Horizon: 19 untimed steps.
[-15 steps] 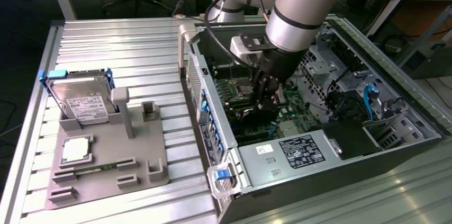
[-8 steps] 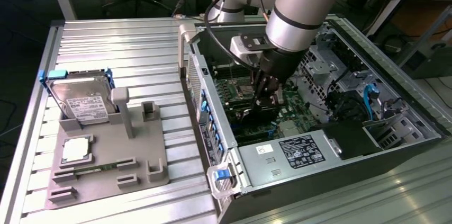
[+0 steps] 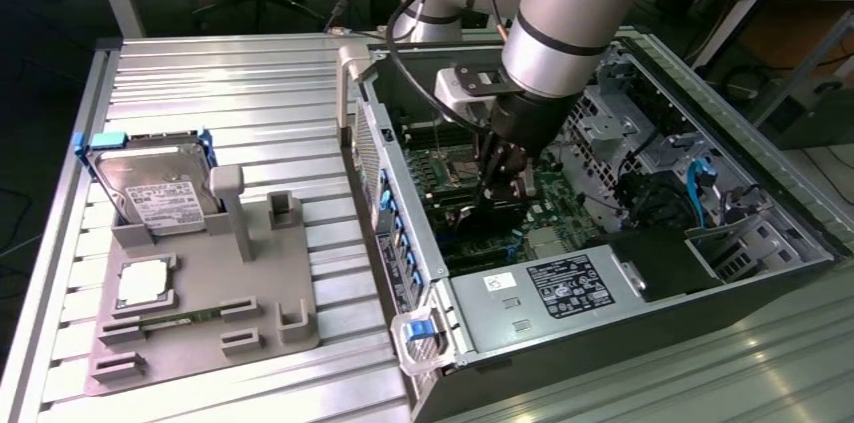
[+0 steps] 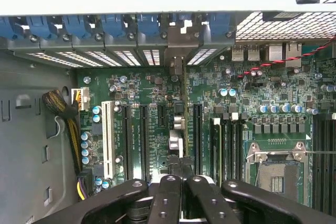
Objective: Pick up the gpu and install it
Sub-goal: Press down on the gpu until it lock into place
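The gpu (image 4: 178,129) stands on edge inside the open computer case (image 3: 400,243), seen edge-on in the wrist view as a thin dark card over a motherboard slot. Its silver end bracket (image 4: 178,45) meets the row of blue-clipped rear slots. My gripper (image 4: 182,174) is shut, its black fingertips (image 4: 168,182) together right at the card's upper edge; I cannot tell whether they pinch it or only rest on it. In the exterior view the gripper (image 3: 501,188) reaches down into the middle of the case, with the dark gpu (image 3: 483,215) just below it.
On the exterior view's left a grey holder tray (image 3: 280,313) carries a hard drive (image 3: 154,188), a processor (image 3: 144,283) and a memory stick (image 3: 174,321). Inside the case, the power supply (image 3: 561,288), processor socket (image 4: 275,174) and a cable bundle (image 4: 68,114) surround the slot area.
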{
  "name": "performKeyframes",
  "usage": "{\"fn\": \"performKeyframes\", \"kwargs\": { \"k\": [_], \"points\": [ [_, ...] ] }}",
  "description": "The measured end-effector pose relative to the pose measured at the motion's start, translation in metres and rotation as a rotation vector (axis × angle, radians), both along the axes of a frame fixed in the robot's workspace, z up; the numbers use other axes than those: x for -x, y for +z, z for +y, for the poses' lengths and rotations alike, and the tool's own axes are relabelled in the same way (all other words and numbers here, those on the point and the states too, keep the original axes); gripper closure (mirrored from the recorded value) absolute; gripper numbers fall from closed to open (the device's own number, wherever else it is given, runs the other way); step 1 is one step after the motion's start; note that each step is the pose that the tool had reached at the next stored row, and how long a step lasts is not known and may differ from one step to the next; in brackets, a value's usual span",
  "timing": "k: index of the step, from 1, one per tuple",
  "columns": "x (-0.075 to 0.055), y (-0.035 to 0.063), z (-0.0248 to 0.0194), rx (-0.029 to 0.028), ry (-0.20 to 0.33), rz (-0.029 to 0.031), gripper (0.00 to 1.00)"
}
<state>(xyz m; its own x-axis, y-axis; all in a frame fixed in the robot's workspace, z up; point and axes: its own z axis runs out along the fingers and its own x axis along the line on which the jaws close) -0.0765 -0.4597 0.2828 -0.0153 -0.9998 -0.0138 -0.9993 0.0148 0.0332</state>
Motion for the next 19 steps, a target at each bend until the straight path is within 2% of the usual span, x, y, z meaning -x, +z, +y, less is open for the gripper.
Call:
{"fn": "performKeyframes", "kwargs": {
  "k": [4, 7, 14, 16, 19],
  "points": [
    [0.000, 0.0000, 0.0000, 0.0001, 0.000, -0.0001, 0.89],
    [0.003, -0.0033, 0.0007, 0.0017, 0.000, -0.0071, 0.89],
    [0.006, -0.0153, 0.0025, 0.0033, 0.000, -0.0071, 0.89],
    [0.006, -0.0110, 0.0031, -0.0006, 0.000, -0.0086, 0.89],
    [0.008, 0.0017, 0.0027, 0.0022, 0.000, -0.0077, 0.89]
  ]
}}
